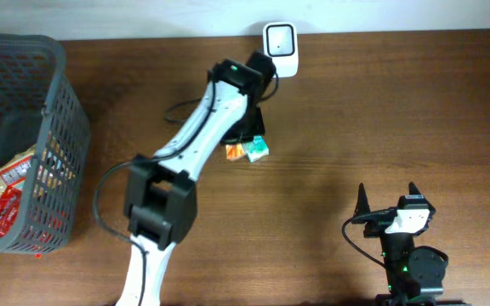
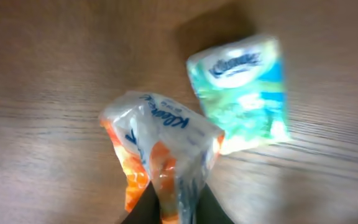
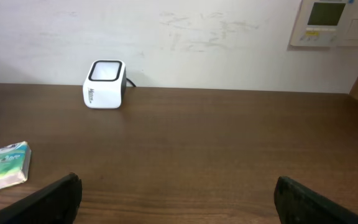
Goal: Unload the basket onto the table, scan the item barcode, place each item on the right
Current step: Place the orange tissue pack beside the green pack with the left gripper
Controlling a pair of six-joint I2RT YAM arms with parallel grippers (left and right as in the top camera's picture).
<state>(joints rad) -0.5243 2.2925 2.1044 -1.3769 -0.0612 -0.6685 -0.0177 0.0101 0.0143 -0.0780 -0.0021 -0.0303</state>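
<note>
Orange tissue pack (image 2: 157, 155) between my left fingers, grip unclear

My left wrist view is smeared, and only the tips of my left gripper (image 2: 178, 202) show at its bottom edge. The pack's lower end sits between them, but I cannot tell whether I am clamping it or letting go. It lies just beside a green tissue pack (image 2: 244, 93), near the scanner (image 1: 280, 40). My right gripper (image 3: 178, 183) gapes wide, holding nothing, well apart from both packs.
</note>
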